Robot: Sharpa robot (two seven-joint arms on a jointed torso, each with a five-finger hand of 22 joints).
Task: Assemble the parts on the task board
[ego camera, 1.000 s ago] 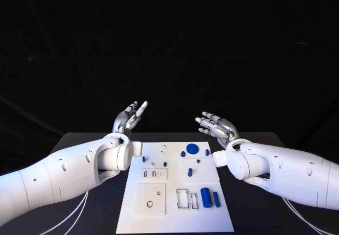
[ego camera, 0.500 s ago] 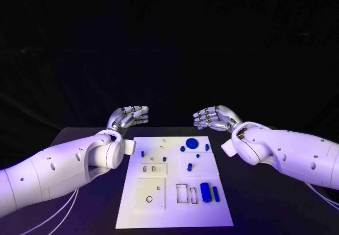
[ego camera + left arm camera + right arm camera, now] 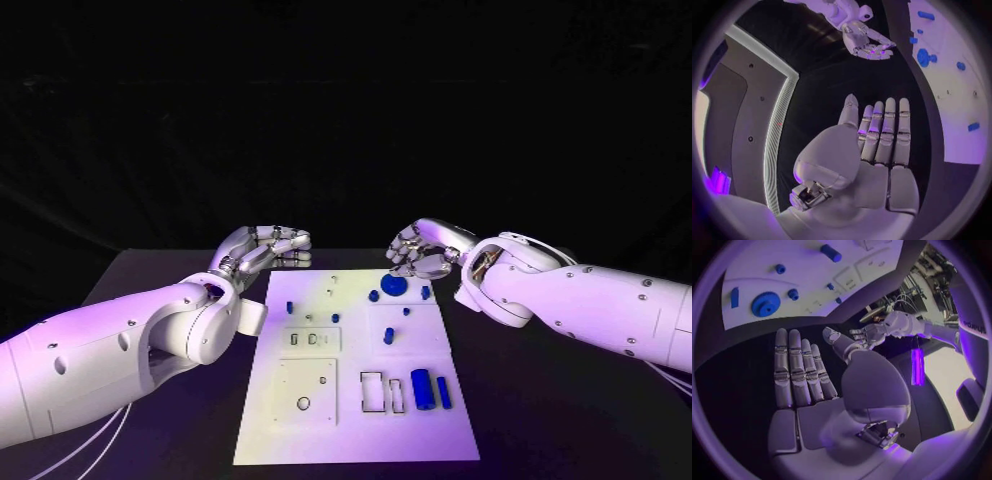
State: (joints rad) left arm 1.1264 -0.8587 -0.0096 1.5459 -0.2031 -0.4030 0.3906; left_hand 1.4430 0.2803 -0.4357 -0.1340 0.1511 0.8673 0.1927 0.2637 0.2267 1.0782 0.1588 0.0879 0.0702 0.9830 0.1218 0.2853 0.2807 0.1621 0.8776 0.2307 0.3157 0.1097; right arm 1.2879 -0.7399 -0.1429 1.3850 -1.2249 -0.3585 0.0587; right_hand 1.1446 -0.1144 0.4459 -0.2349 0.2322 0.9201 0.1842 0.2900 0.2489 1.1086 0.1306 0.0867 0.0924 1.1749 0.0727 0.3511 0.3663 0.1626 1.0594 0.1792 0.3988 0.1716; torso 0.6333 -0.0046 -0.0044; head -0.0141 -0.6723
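Blue gear (image 3: pixel 392 286) lies just below my right hand (image 3: pixel 424 256), the nearer one; both hands empty, fingers extended, left hand (image 3: pixel 270 246) farther.

A white task board (image 3: pixel 361 420) on a black table (image 3: pixel 548 420) carries small blue parts (image 3: pixel 421 389), including a blue gear (image 3: pixel 394 286). Silver hands, white arms (image 3: pixel 87 350).
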